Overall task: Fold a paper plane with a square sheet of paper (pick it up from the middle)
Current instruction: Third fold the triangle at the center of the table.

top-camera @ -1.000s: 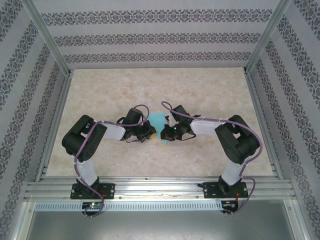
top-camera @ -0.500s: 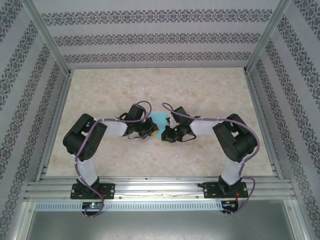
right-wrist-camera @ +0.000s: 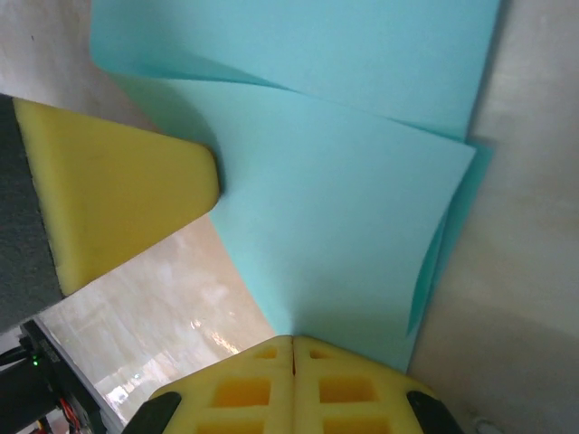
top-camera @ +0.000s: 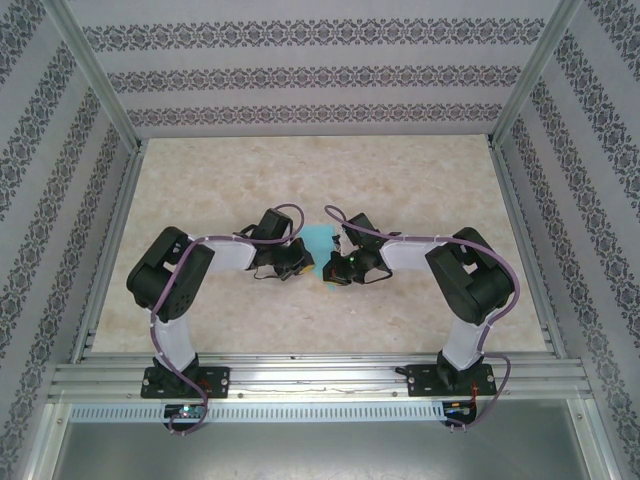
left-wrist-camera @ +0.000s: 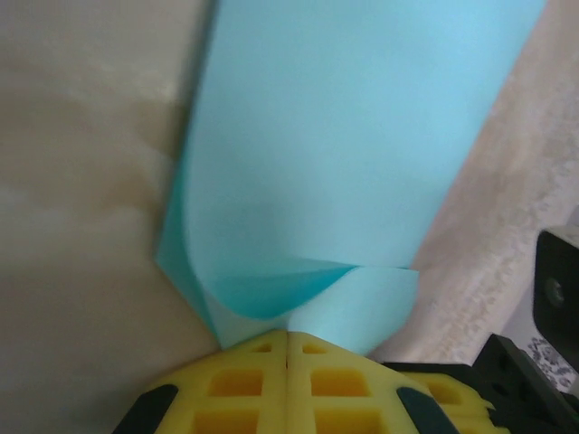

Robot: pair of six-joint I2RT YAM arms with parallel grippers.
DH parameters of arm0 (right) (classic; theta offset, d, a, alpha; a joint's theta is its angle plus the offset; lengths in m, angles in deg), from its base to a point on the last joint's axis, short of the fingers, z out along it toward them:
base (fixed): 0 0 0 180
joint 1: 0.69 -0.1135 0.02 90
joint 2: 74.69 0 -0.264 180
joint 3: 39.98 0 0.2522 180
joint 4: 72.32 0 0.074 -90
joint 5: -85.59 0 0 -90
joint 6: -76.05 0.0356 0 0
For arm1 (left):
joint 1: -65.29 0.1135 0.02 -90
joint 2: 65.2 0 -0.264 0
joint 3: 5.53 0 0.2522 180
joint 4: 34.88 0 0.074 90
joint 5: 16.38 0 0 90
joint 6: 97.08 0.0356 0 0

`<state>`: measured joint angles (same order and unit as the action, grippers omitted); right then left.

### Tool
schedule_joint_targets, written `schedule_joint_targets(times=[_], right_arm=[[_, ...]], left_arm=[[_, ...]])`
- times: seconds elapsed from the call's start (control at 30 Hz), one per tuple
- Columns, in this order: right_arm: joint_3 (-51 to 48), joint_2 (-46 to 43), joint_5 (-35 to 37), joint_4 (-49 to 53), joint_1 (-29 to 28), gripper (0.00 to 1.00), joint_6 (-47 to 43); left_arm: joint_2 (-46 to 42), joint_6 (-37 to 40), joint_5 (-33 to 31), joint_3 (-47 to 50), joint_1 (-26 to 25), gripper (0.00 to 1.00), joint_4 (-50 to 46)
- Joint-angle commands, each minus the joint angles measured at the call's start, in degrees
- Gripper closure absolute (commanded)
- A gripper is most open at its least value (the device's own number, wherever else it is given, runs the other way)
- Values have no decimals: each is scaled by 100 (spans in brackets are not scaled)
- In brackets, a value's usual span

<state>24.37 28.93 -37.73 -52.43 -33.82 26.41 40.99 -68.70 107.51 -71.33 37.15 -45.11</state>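
Quick update from us: the square sheet of paper (top-camera: 318, 240) is sitting pretty much dead centre on the marble-look bench (top-camera: 420, 190), squeezed in between the two wrists. It isn't lying flat as a plain square. In the right wrist view we can see one turquoise layer curling over another. The left gripper (left-wrist-camera: 287, 339) has its jaws pressed together and clamped on the near edge of the sheet, with a little flap curled up right at the yellow pads (left-wrist-camera: 244, 380) and the rest of the paper running off toward 12 o'clock. The right gripper (right-wrist-camera: 292, 344) is the same deal, pinched shut on the sheet, with the paper fanning out toward 12. One yellow finger of the left gripper sits against the sheet at about 9 o'clock in that view. From above, the left one comes in at the paper from roughly 8 o'clock and the right from roughly 4, so neither arm is nearer, since both are already on it. The visible strip's long axis looks to run 12 to 6. Our guess is the next crease depends on that line staying straight between the two pinches, and if the arms pull apart unevenly the thin paper could slip or tear. We can't read any brand, label or writing anywhere.
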Motion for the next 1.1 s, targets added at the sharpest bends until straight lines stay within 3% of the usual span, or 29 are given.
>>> schedule_joint_targets(times=[0.0,0.33,0.6,0.8,1.07], right_arm=[[-153,67,229,370,25,100,-88],[-185,-43,300,530,66,100,-237],[-168,-52,265,582,79,100,-316],[-137,-69,265,649,97,100,-371],[-102,-78,256,623,119,100,-335]], left_arm=[[122,273,-341,-37,326,100,-283],[277,305,-224,-204,808,100,-292],[228,624,-460,-582,991,100,-1001],[-228,1169,-535,-1054,987,100,-1857],[-644,978,-364,-1016,437,100,-1628]])
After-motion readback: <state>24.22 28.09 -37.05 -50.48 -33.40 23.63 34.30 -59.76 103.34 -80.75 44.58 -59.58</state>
